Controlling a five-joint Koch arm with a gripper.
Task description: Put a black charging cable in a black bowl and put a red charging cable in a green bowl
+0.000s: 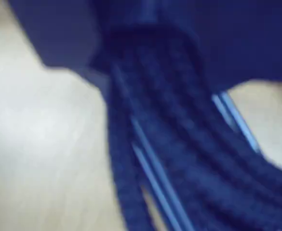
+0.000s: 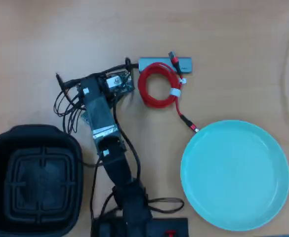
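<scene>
- In the wrist view, blurred strands of the black charging cable [image 1: 179, 159] fill the frame right against the gripper [image 1: 145, 33]; the jaws are clamped on them.
- Overhead, the cable's loops [image 2: 67, 106] lie at the gripper's nine o'clock.
- The black bowl [image 2: 33, 180], empty, sits at seven o'clock from there, near.
- The arm [image 2: 107, 143] reaches from the bottom edge toward eleven o'clock.
- The red charging cable [image 2: 156, 86] lies coiled beside a grey hub [image 2: 184, 64], the green bowl [image 2: 235, 175] empty.
</scene>
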